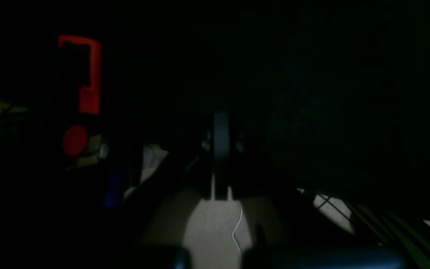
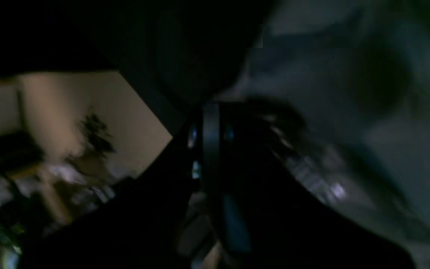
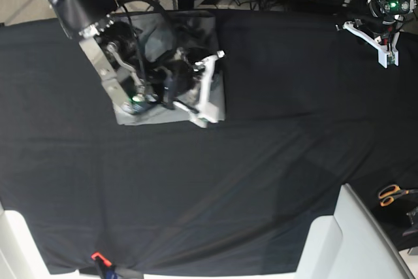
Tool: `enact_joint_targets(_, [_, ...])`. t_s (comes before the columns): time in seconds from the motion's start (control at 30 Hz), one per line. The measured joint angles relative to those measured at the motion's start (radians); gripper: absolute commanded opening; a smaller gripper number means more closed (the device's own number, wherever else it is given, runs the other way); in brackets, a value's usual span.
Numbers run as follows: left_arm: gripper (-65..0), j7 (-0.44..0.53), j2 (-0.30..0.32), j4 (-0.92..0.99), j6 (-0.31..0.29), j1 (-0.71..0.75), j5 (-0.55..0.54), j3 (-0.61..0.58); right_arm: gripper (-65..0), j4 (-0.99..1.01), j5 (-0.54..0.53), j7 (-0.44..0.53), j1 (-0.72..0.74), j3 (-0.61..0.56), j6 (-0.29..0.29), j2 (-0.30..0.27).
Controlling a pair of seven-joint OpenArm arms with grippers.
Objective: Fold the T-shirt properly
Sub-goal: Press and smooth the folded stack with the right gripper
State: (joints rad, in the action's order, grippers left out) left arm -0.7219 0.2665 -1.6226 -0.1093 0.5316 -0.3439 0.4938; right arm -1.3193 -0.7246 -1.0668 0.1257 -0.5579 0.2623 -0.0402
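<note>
We see the table under a black cloth that fills nearly the whole base view. On its far part, toward that view's left, the T-shirt lies as a compact light-grey rectangular bundle, partly lifted off the cloth and partly hidden by the arm above it. The right arm reaches down from the upper left corner and hangs over the bundle, so that the right gripper sits directly above the shirt's right-hand part, at or just over the fabric; we cannot tell whether it touches. Its jaws are closed together. In the right wrist view, dark and blurred, grey fabric fills the right side close to the camera. The left gripper hangs at the far right edge of the table in the base view, well apart from the T-shirt, with nothing in its closed jaws. The left wrist view is almost black; only a red shape on the left and a pale patch of floor show clearly. Orange-handled scissors lie off the table's near right edge.
</note>
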Motion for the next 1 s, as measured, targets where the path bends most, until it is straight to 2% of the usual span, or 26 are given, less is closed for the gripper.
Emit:
enact_joint_targets(0.1, [-65.0, 0.000, 0.000, 0.000, 0.000, 0.000, 0.000, 0.000, -64.4, -0.006, -0.008, 0.002, 0.006, -0.007, 0.000, 0.022])
enact_joint_targets(0.2, [-65.0, 0.000, 0.000, 0.000, 0.000, 0.000, 0.000, 0.000, -64.4, -0.030, 0.003, -0.072, 0.000, -0.009, -0.005, 0.019])
enact_joint_targets(0.3, [-65.0, 0.000, 0.000, 0.002, 0.000, -0.002, -0.001, 0.000, -64.5, -0.179, 0.014, -0.097, -0.013, -0.010, -0.014, 0.008])
enact_joint_targets(0.33, [-65.0, 0.000, 0.000, 0.002, 0.000, -0.002, 0.000, 0.000, -64.5, -0.235, 0.002, -0.097, -0.011, -0.010, -0.029, 0.002])
enact_joint_targets(0.37, [-65.0, 0.000, 0.000, 0.002, 0.000, -0.002, 0.000, 0.000, -64.5, -0.292, -0.023, -0.096, -0.003, -0.002, -0.069, -0.013])
enact_joint_targets(0.43, [-65.0, 0.000, 0.003, 0.002, 0.000, 0.000, 0.000, 0.000, -64.5, -0.369, -0.033, -0.084, -0.008, 0.085, -0.153, -0.041])
enact_joint_targets(0.53, [-65.0, 0.000, 0.002, 0.002, 0.000, 0.000, 0.000, 0.000, -64.7, -0.349, 0.027, -0.073, -0.051, 0.221, -0.194, -0.123])
enact_joint_targets(0.63, [-65.0, 0.000, 0.002, 0.002, 0.000, -0.002, 0.000, 0.000, -64.7, -0.309, 0.017, -0.051, -0.078, 0.225, -0.194, -0.172])
enact_joint_targets(0.73, [-65.0, 0.000, 0.003, 0.002, 0.000, -0.001, 0.000, 0.000, -64.7, -0.297, -0.005, -0.020, -0.061, 0.217, -0.195, -0.172])
enact_joint_targets(0.83, [-65.0, 0.000, 0.000, 0.003, 0.003, -0.012, 0.000, 0.000, -64.7, -0.323, -0.007, -0.056, -0.092, 0.224, -0.195, -0.172])
enact_joint_targets(0.93, [-65.0, 0.001, 0.000, 0.003, 0.000, -0.018, -0.003, -0.004, -64.7, -0.294, 0.011, -0.082, -0.145, 0.224, -0.192, -0.139])
enact_joint_targets(1.0, [-65.0, 0.000, 0.000, 0.003, 0.000, -0.013, 0.000, -0.004, -64.7, -0.250, -0.020, -0.051, -0.144, 0.216, -0.170, -0.114])
